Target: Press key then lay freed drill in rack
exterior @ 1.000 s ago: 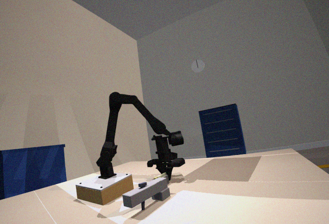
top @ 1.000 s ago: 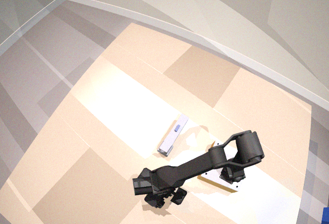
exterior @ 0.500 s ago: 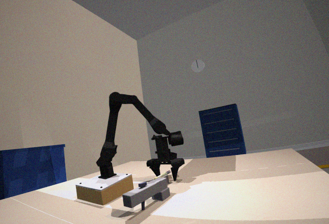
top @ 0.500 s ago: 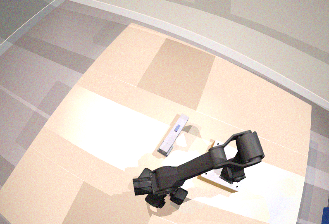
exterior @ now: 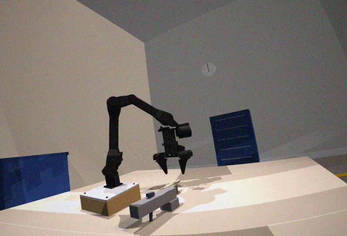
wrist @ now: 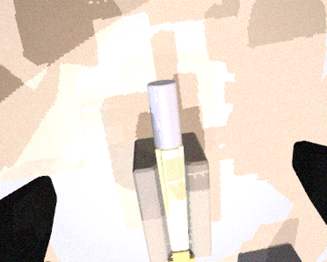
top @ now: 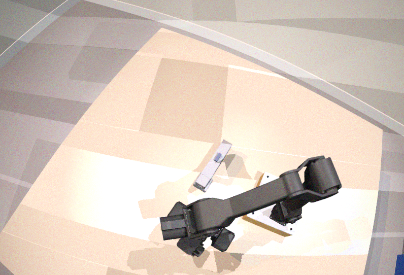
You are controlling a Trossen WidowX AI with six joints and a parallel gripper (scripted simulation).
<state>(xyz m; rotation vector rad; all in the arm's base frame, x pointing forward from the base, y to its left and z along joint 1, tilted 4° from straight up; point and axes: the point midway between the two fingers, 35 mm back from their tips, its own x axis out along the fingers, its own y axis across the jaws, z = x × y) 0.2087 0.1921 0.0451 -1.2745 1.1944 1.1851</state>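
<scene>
The drill (exterior: 174,183) (wrist: 174,193) has a pale yellow body and a lilac-grey cylindrical end. In the wrist view it lies between the two walls of the grey rack (wrist: 148,198), its lilac end sticking out past the rack's dark end face. In the exterior view the rack is hidden behind the grey holder (top: 208,167) (exterior: 157,201). The small blue key (top: 217,157) (exterior: 150,194) stands a little above the holder's top. My gripper (top: 207,242) (exterior: 174,173) (wrist: 175,171) is wide open, its fingers above and either side of the drill, touching nothing.
The arm stands on a brown, white-topped base block (top: 264,224) (exterior: 126,199), close to the holder. In the top view the arm hides the rack and drill. A dark block (wrist: 268,254) shows at the wrist view's lower edge. Blue cabinets (exterior: 234,138) (exterior: 33,177) stand beyond the table.
</scene>
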